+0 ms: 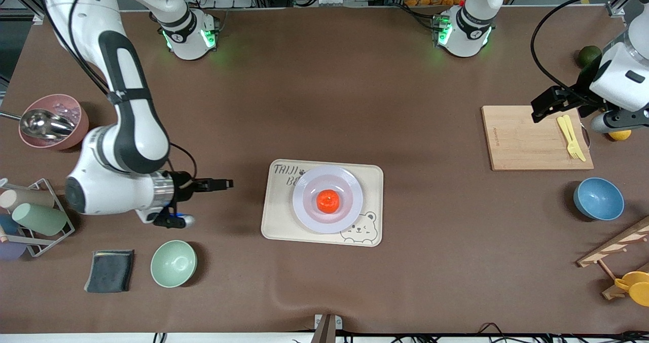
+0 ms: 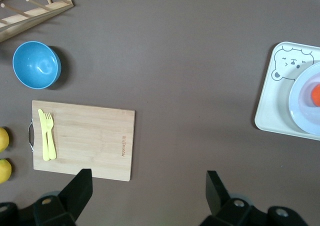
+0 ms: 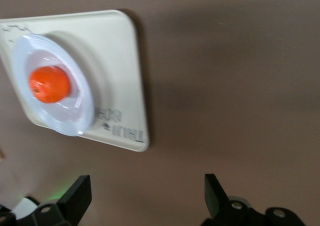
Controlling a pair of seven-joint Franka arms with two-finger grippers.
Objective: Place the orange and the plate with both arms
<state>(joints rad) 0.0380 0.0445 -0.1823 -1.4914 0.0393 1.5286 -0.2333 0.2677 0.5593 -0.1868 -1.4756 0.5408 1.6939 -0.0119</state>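
The orange (image 1: 328,201) lies in the middle of the pale lavender plate (image 1: 350,188). The plate sits on a cream tray with a bear drawing (image 1: 281,221) at the table's middle. My right gripper (image 1: 223,183) is open and empty, well above bare table beside the tray toward the right arm's end. Its wrist view shows the orange (image 3: 48,84), the plate (image 3: 70,118) and the tray (image 3: 122,61) ahead of the gripper (image 3: 146,181). My left gripper (image 1: 543,104) is open and empty over a corner of the cutting board. In the left wrist view the gripper (image 2: 147,178) is apart from the plate (image 2: 305,116).
A wooden cutting board (image 1: 527,140) carries yellow cutlery (image 1: 570,136). A blue bowl (image 1: 598,198), a wooden rack (image 1: 616,246), a lemon (image 1: 619,135) and a dark green fruit (image 1: 589,55) are near it. A green bowl (image 1: 173,263), a grey cloth (image 1: 109,270), a cup rack (image 1: 30,216) and a pink bowl (image 1: 53,121) stand at the right arm's end.
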